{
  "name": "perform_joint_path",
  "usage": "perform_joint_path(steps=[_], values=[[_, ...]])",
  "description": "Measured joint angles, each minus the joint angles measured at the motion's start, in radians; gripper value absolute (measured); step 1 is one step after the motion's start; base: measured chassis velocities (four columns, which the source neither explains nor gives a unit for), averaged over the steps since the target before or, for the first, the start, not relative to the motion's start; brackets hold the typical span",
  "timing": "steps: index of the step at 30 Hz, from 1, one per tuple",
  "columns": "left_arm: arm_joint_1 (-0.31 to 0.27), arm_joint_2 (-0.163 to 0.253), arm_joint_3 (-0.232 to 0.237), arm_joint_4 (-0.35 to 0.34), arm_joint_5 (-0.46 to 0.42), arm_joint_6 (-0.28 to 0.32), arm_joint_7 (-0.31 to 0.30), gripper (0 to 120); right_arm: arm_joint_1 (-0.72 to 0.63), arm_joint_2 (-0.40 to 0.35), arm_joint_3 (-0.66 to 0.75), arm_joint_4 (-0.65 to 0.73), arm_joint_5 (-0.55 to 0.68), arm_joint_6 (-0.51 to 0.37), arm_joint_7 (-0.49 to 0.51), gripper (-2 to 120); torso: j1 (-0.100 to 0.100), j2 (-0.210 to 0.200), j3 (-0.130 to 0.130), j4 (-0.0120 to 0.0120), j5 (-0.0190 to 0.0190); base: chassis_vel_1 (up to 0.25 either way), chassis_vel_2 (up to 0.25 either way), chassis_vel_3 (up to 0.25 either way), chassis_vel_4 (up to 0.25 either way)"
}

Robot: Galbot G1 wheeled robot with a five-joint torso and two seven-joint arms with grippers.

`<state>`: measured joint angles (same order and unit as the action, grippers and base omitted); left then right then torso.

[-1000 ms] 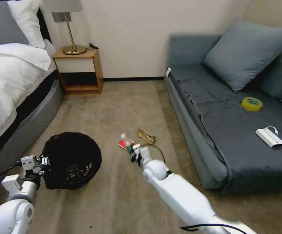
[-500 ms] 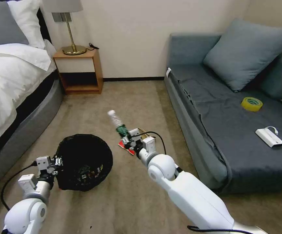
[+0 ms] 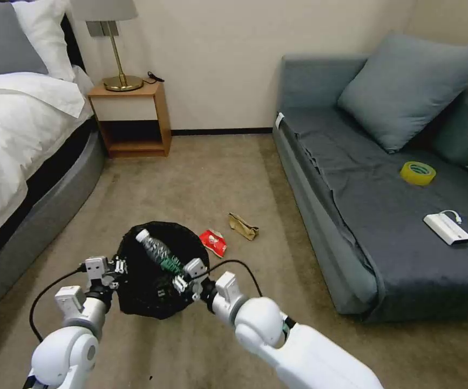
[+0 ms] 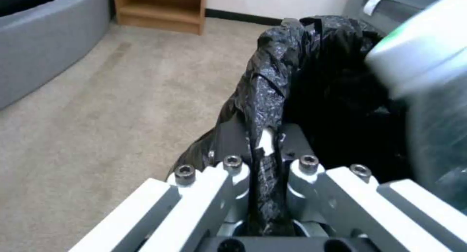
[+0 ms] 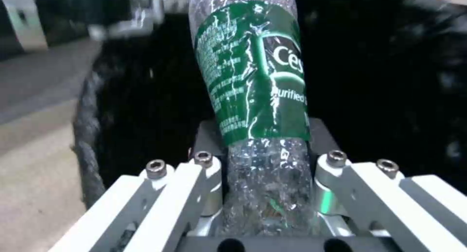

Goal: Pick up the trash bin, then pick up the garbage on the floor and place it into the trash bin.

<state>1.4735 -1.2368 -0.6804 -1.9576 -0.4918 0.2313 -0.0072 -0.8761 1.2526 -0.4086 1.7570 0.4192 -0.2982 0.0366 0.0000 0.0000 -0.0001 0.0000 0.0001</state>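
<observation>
My right claw (image 3: 182, 282), pinching the bottle (image 3: 155, 252), has swung it over the trash bin (image 3: 136, 294), lower-left of frame; my left claw (image 3: 116, 268) clamps the rim, ready for release.

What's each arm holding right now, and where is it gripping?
Left pincer pinches the trash bin by its bag-lined rim. Right pincer clamps the bottle near its lower end, below the green label.

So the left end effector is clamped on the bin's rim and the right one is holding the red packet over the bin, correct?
Not quite. The right end effector holds the clear plastic bottle with the green label over the trash bin, as the right wrist view shows. The red packet lies on the carpet. The left end effector is clamped on the rim.
</observation>
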Motion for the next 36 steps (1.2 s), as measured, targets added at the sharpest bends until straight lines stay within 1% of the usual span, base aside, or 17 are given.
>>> perform_joint_path(steps=[4, 7, 9, 10, 11, 15, 16, 18, 20, 22, 24, 25, 28, 31, 34, 35, 36], values=[[0.007, -0.003, 0.008, -0.022, 0.002, 0.003, 0.004, 4, -0.014, 0.006, -0.012, -0.032, -0.046, 0.001, 0.006, 22, 0.000, 0.000, 0.000, -0.0001, 0.0000, 0.000, 0.000, 0.000, 0.000], [0.009, -0.003, 0.007, -0.028, -0.002, 0.004, 0.005, 4, -0.016, 0.006, -0.015, -0.037, -0.049, -0.003, 0.012, 22, 0.000, 0.000, 0.000, 0.0000, 0.0000, 0.000, 0.000, 0.000, 0.000], [0.011, -0.003, 0.005, -0.030, -0.003, 0.005, 0.007, 4, -0.018, 0.008, -0.016, -0.037, -0.053, -0.006, 0.015, 28, 0.000, 0.000, 0.000, -0.0001, 0.0000, 0.000, 0.000, 0.000, 0.000], [0.012, -0.003, 0.003, -0.032, -0.004, 0.005, 0.008, 4, -0.018, 0.009, -0.017, -0.037, -0.056, -0.008, 0.017, 34, 0.000, 0.000, 0.000, 0.0000, 0.0000, 0.000, 0.000, 0.000, 0.000], [0.012, -0.003, 0.003, -0.032, -0.004, 0.005, 0.008, 4, -0.018, 0.009, -0.017, -0.037, -0.056, -0.008, 0.017, 34, 0.000, 0.000, 0.000, 0.0000, 0.0000, 0.000, 0.000, 0.000, 0.000], [0.020, -0.007, -0.003, -0.037, -0.007, 0.005, 0.012, 4, -0.022, 0.006, -0.017, -0.025, -0.058, -0.016, 0.022, 52, 0.000, 0.000, 0.000, 0.0000, 0.0000, 0.000, 0.000, 0.000, 0.000], [0.020, -0.007, -0.003, -0.037, -0.007, 0.005, 0.012, 4, -0.022, 0.006, -0.017, -0.025, -0.058, -0.016, 0.022, 52, 0.000, 0.000, 0.000, 0.0000, 0.0000, 0.000, 0.000, 0.000, 0.000], [0.023, -0.008, -0.006, -0.041, -0.008, 0.005, 0.013, 4, -0.025, 0.002, -0.014, -0.017, -0.059, -0.021, 0.023, 62, 0.000, 0.000, 0.000, 0.0000, 0.0000, 0.000, 0.000, 0.000, 0.000], [0.023, -0.009, -0.006, -0.041, -0.008, 0.005, 0.014, 4, -0.026, 0.001, -0.012, -0.015, -0.059, -0.023, 0.023, 64, 0.000, 0.000, 0.000, 0.0000, 0.0000, 0.000, 0.000, 0.000, 0.000], [0.024, -0.009, -0.008, -0.044, -0.010, 0.005, 0.015, 4, -0.033, -0.005, -0.006, 0.000, -0.057, -0.028, 0.025, 76, 0.000, 0.000, 0.000, 0.0000, 0.0000, 0.000, 0.000, 0.000, 0.000], [0.024, -0.009, -0.008, -0.045, -0.010, 0.005, 0.015, 4, -0.038, -0.009, 0.002, 0.009, -0.057, -0.030, 0.025, 84, 0.000, 0.000, 0.000, 0.0000, -0.0001, 0.000, 0.000, 0.000, 0.000], [0.024, -0.009, -0.008, -0.045, -0.010, 0.005, 0.015, 4, -0.038, -0.009, 0.002, 0.009, -0.057, -0.030, 0.025, 84, 0.000, 0.000, 0.000, 0.0000, -0.0001, 0.000, 0.000, 0.000, 0.000], [0.022, -0.008, -0.006, -0.045, -0.010, 0.005, 0.015, 4, -0.054, -0.019, 0.020, 0.027, -0.067, -0.020, 0.043, 98, 0.000, 0.000, 0.000, 0.0000, 0.0000, 0.000, 0.000, 0.000, 0.000], [0.021, -0.008, -0.006, -0.045, -0.010, 0.004, 0.015, 4, -0.069, -0.025, 0.034, 0.043, -0.073, -0.004, 0.082, 99, 0.000, 0.000, 0.000, 0.0000, 0.0000, 0.000, 0.000, 0.000, 0.000], [0.021, -0.006, -0.016, -0.045, -0.013, 0.003, 0.015, 4, -0.114, -0.048, 0.073, 0.070, -0.150, 0.059, 0.155, 100, 0.000, 0.000, 0.000, 0.0000, 0.0000, 0.000, 0.000, 0.000, 0.000], [0.021, -0.006, -0.016, -0.045, -0.013, 0.003, 0.015, 4, -0.114, -0.048, 0.073, 0.070, -0.150, 0.059, 0.155, 100, 0.000, 0.000, 0.000, 0.0000, 0.0000, 0.000, 0.000, 0.000, 0.000], [0.020, -0.005, -0.021, -0.045, -0.014, 0.003, 0.015, 4, -0.143, -0.063, 0.100, 0.080, -0.196, 0.090, 0.170, 100, 0.000, 0.000, 0.000, 0.0000, 0.0000, 0.000, 0.000, 0.000, 0.000]])
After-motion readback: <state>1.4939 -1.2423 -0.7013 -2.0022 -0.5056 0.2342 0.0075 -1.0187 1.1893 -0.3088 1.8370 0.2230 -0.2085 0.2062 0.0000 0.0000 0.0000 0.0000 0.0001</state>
